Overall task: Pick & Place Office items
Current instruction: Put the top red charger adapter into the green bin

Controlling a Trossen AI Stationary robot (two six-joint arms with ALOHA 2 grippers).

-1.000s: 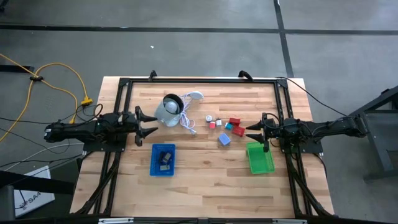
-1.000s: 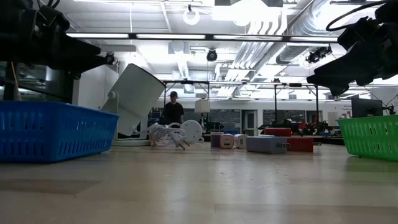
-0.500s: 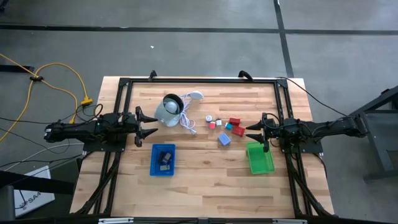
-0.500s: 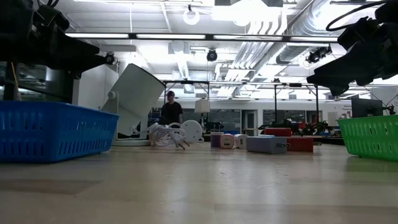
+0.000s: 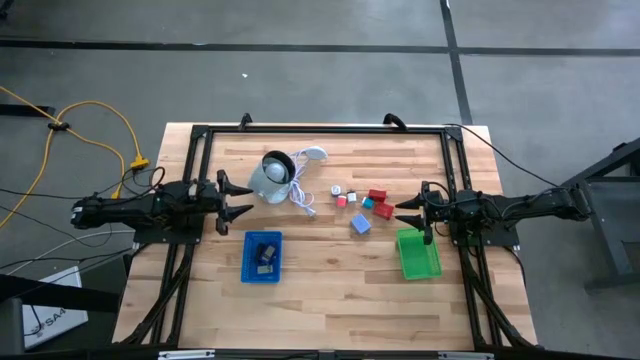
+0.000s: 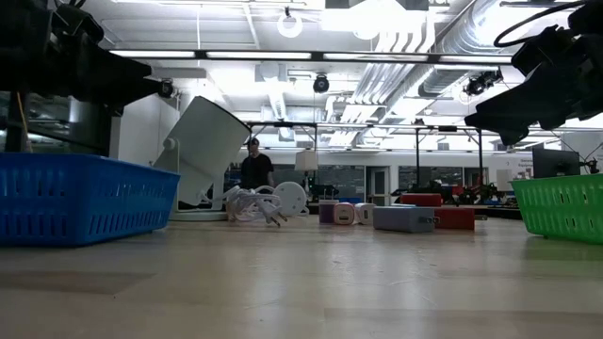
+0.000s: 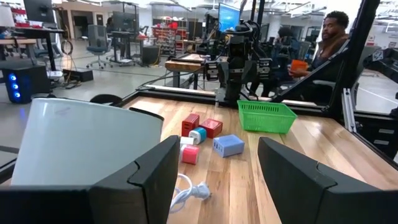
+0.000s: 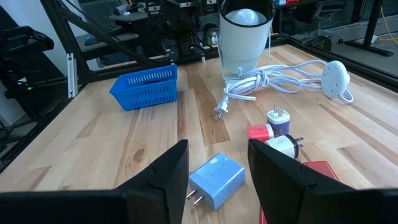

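The office items (image 5: 360,204) lie loose on the wooden table right of centre: red blocks (image 5: 377,196), a teal one (image 5: 367,203), a pink one (image 8: 261,132), white ones (image 5: 335,189) and a pale-blue block (image 8: 216,180). A dark piece (image 5: 266,252) lies in the blue tray (image 5: 248,268). My left gripper (image 5: 248,200) waits open at the table's left side, pointing level toward the grey-white round object (image 7: 87,143). My right gripper (image 5: 400,212) waits open at the right side, just short of the blocks, with nothing between its fingers (image 8: 168,177).
The grey-white round object (image 5: 270,177) with its white cord (image 5: 303,192) lies left of centre. A green tray (image 5: 417,254) sits near the right gripper. A black frame rims the table. A person (image 7: 329,31) sits beyond the right edge, and another (image 6: 252,169) stands far behind.
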